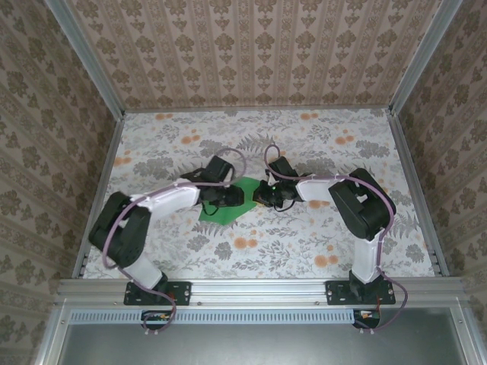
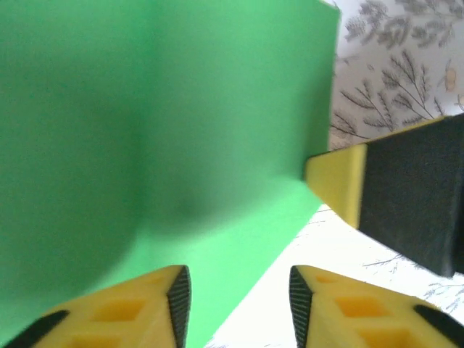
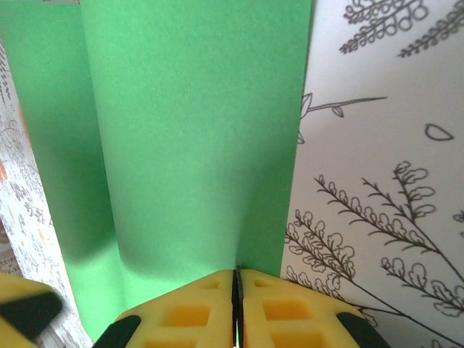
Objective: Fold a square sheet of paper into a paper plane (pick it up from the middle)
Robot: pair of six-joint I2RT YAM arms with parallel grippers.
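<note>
the square sheet of paper [image 3: 196, 130] is thin, light and limp. it bows under its own weight and takes a crease wherever it is pinched hard. it will probably slide easily on the smooth tabletop, and a tug from one side could tear or crumple it. a light pinch close to an edge or along a raised ridge suits it better than pressing flat from above, since a flat sheet gives the fingers nothing to get under.

the right gripper [image 3: 237, 279] has its two pads pressed together with no gap. the sheet rises in a soft hump straight ahead of them and looks nipped at its near edge, just left of the paper's right border. the left gripper [image 2: 239, 297] stands partly open with a clear gap and grips nothing. the sheet lies ahead of it and under its left finger, and the paper's edge runs diagonally across the gap. part of the sheet lifts like a wall in front of it.

the table [image 1: 304, 243] has a pale cloth printed with grey ferns and orange flowers, matte and flat. papered walls [image 1: 251, 46] close in three sides, with a metal rail [image 1: 259, 287] along the near edge. both arms meet at the middle, tips close together, so there is little room between them.
</note>
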